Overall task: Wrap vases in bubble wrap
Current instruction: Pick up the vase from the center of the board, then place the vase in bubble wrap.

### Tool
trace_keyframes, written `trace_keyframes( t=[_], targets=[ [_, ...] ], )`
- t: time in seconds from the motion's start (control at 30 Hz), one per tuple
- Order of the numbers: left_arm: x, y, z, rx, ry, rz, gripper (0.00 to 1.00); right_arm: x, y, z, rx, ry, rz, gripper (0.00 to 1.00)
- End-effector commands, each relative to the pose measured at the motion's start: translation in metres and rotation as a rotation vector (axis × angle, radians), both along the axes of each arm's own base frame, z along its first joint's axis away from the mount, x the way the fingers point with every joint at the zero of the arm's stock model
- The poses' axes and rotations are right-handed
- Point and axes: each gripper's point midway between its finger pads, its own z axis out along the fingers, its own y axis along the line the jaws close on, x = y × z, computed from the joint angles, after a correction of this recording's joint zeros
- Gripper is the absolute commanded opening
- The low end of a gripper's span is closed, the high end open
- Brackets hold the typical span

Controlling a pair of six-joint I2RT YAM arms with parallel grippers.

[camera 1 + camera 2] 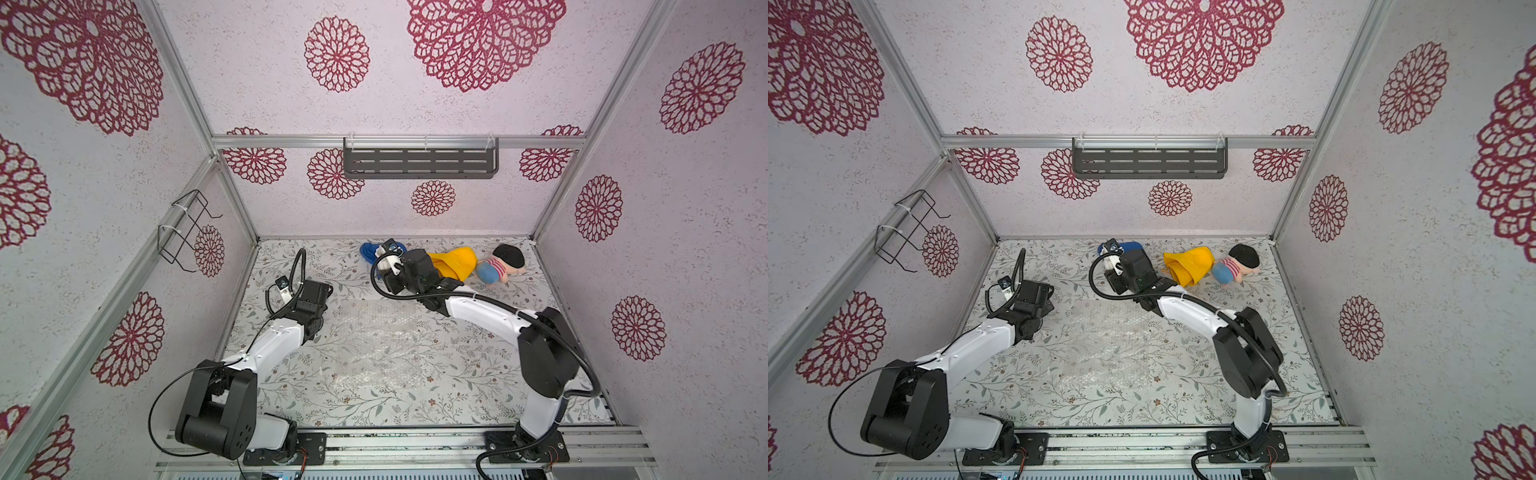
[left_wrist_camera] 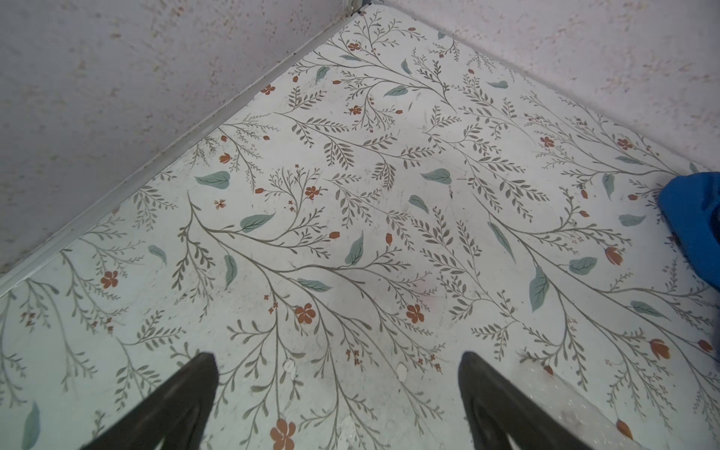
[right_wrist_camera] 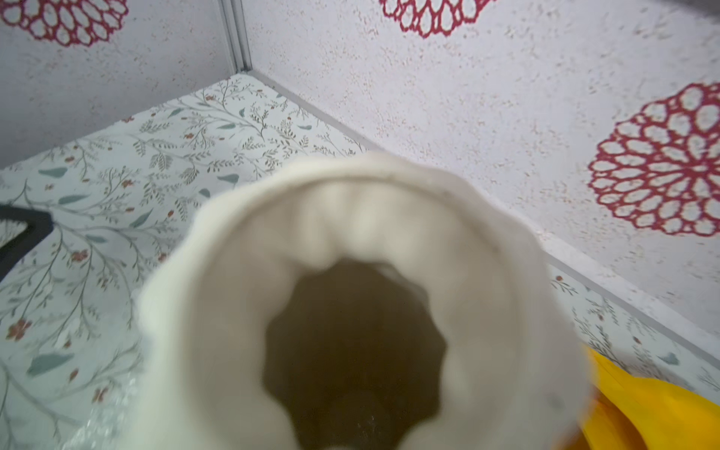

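The white ribbed vase (image 3: 362, 272) fills the right wrist view, its round mouth facing the camera and blurred. In a top view only a white part of the vase (image 1: 388, 262) shows beside the right wrist (image 1: 415, 270), at the back of the table. My right gripper sits hidden under that wrist, shut on the vase. The bubble wrap (image 1: 374, 349) (image 1: 1104, 345) lies flat in the middle of the table, and one corner of it shows in the left wrist view (image 2: 576, 409). My left gripper (image 2: 339, 389) hangs open and empty over the table's back left, beside the wrap.
A blue cap (image 1: 368, 251) (image 2: 693, 218), a yellow hat (image 1: 457, 262) (image 3: 643, 413) and a plush doll (image 1: 503, 266) lie along the back wall. A dark shelf (image 1: 419, 160) hangs on the back wall. A wire rack (image 1: 187, 228) is fixed to the left wall.
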Motion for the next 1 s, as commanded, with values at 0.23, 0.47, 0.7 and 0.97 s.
trace_keyframes(
  t=[0.23, 0.47, 0.7, 0.97],
  targets=[
    [-0.002, 0.002, -0.005, 0.010, 0.035, 0.028, 1.00, -0.073, -0.025, -0.042, -0.147, 0.182, 0.143, 0.24],
    [-0.003, 0.005, -0.004, 0.026, 0.039, 0.036, 1.00, -0.070, 0.004, -0.084, -0.158, 0.269, 0.183, 0.25],
    [-0.004, 0.007, -0.001, 0.036, 0.032, 0.041, 1.00, -0.051, 0.033, -0.115, -0.174, 0.321, 0.205, 0.27],
    [-0.004, 0.008, 0.001, 0.042, 0.029, 0.044, 1.00, -0.037, 0.045, -0.148, -0.208, 0.364, 0.195, 0.28]
  ],
)
